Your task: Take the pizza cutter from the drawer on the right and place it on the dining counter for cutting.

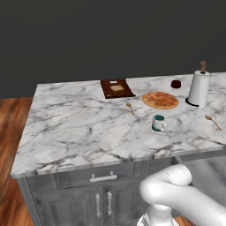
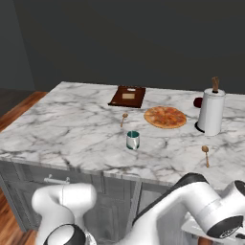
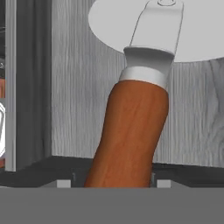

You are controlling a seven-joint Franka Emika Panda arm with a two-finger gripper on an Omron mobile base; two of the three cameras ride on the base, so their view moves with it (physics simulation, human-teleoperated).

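Item nearest the lens: pizza cutter (image 3: pixel 135 127), seen close in the hand view. Handle of reddish-brown wood, thick, leaning slightly to one side; silver collar and fork above it; round pale grey blade at the top of that view. Handle base sits between the two grey fingertips (image 3: pixel 63 183) at the bottom edge. Jaws stand part open with the handle between them; whether the pads press the wood cannot be told. Cutter lies over the light grey wood-grain floor of the drawer (image 3: pixel 78 87), with a darker drawer wall along one side.

Dining counter (image 1: pixel 79 128): white marble with grey veins, over dark grey panelled cabinets with silver handles (image 1: pixel 103 178).

On the counter, from the left base view:
- dark brown book or board (image 1: pixel 116 88) with a pale label, toward the far edge
- round pizza (image 1: pixel 160 100), just beside the book on its right
- small wooden spoon (image 1: pixel 130 107), in front of the book and left of the pizza
- teal and white mug (image 1: pixel 158 123), nearer the front edge, below the pizza
- white paper towel roll (image 1: pixel 199 88) on an upright holder with a wooden top, right of the pizza
- small dark red object (image 1: pixel 176 84) behind, between pizza and roll
- second wooden spoon (image 1: pixel 213 122), near the right edge

White arm (image 2: pixel 191 206) bends low at the counter's near right side
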